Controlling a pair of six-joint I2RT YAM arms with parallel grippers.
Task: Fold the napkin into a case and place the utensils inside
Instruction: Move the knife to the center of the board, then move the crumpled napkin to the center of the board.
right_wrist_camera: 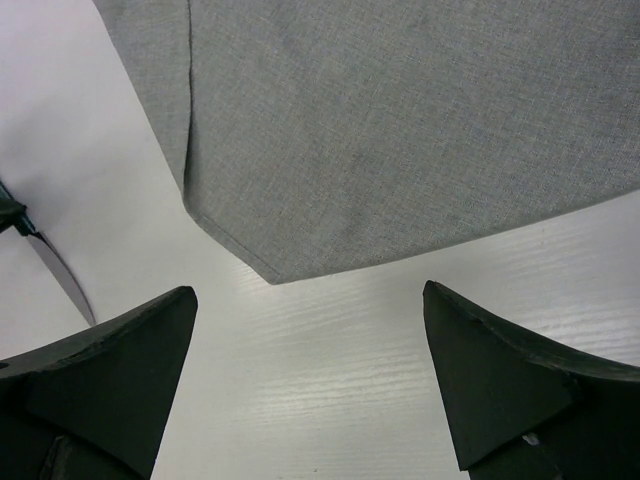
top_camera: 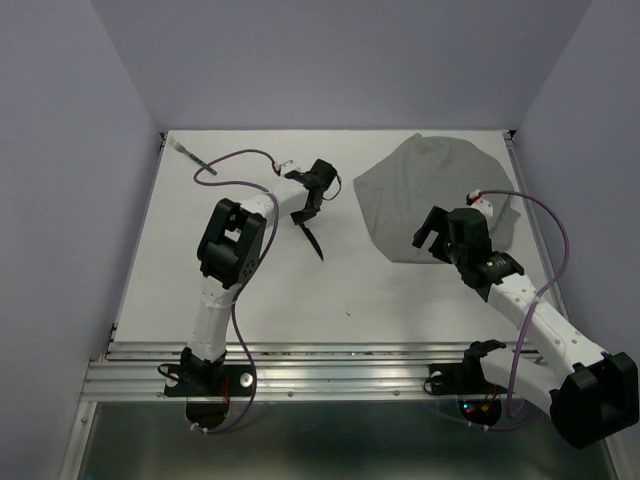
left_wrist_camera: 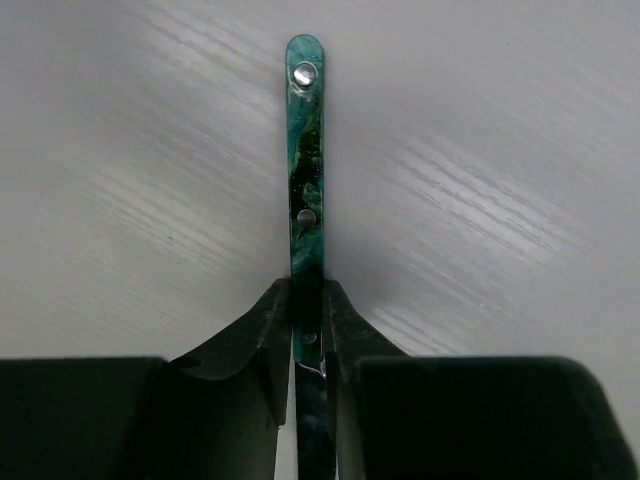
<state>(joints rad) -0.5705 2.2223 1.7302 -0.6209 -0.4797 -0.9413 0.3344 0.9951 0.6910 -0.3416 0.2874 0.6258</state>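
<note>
Left of the napkin (right_wrist_camera: pixel 400 120), the left fingers (left_wrist_camera: pixel 262 340) pinch the knife (left_wrist_camera: pixel 306 190); right fingers (right_wrist_camera: pixel 120 380) gape (empty) over the napkin's near edge. Narrow pinch: the knife may swivel.

White table (top_camera: pixel 300 290) with a grey napkin (top_camera: pixel 420 195) far right, one teal-handled utensil (top_camera: pixel 195 160) at the far left corner

My feed shows a white, wood-grained surface (top_camera: pixel 300 290) boxed by pale lilac walls (top_camera: pixel 60 200), a ribbed aluminium rail (top_camera: pixel 330 365) along its near edge, one dark speck (top_camera: pixel 349 314) just beyond.
</note>
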